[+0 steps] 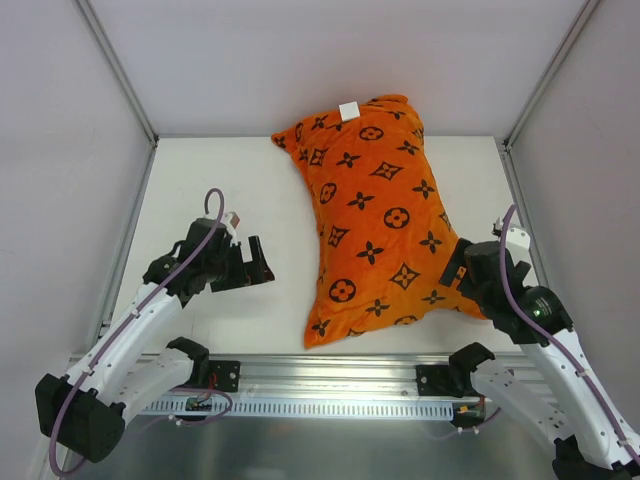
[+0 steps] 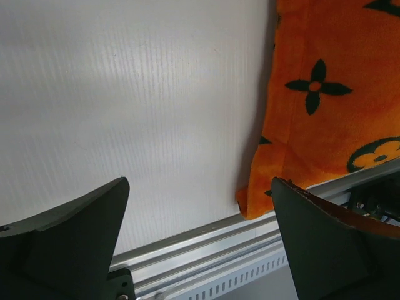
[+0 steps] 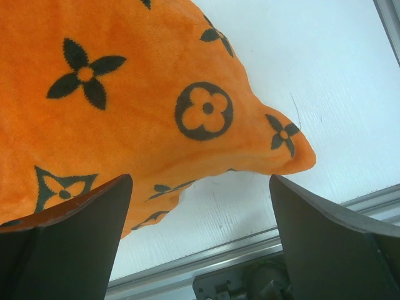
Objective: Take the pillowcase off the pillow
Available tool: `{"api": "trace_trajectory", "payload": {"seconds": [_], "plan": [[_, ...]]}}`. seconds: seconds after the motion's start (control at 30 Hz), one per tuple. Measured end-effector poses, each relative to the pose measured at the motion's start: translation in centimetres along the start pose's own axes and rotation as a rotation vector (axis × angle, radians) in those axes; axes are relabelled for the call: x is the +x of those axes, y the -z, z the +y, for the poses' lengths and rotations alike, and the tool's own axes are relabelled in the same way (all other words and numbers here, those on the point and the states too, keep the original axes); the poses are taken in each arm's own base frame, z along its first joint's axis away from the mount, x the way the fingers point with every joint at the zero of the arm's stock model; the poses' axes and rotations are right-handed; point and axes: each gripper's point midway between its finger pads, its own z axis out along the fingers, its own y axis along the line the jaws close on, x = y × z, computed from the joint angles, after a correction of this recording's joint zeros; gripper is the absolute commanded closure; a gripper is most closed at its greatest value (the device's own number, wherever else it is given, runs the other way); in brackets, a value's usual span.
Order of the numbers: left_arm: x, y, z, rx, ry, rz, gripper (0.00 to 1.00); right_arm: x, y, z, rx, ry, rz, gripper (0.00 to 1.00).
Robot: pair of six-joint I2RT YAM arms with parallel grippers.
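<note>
Pillowcase (image 1: 375, 215): lies on the tabletop (image 1: 220, 180).
Left pincer (image 2: 200, 181): open, at its 8 o'clock, apart.
Right pincer (image 3: 200, 178): open, at its 4 o'clock corner.

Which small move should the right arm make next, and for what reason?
Probably ease the right gripper forward and close it on the near corner of the pillowcase. Its jaws stand open, that corner lies just ahead of them, and nothing is gripped yet. The left gripper is also open, over the table beside the cover.

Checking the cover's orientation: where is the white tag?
Top view: the tag sits on the pillowcase, about midway along its far edge, near the back wall.
</note>
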Motion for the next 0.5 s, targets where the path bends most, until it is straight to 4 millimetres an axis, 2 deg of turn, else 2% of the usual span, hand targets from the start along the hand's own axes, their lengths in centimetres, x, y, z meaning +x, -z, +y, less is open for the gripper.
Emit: {"api": "trace_trajectory", "payload": {"seconds": [0.33,0.5], "plan": [[0.6,-0.1,-0.8,0.042,-0.001,0.041,0.01,0.9,0.0,-0.5,-0.014,0.025,0.006,0.04],[1.9,-0.2,-2.1,0.079,-0.051,0.083,0.01,1.4,0.1,0.9,-0.081,0.06,0.051,0.04]]}}
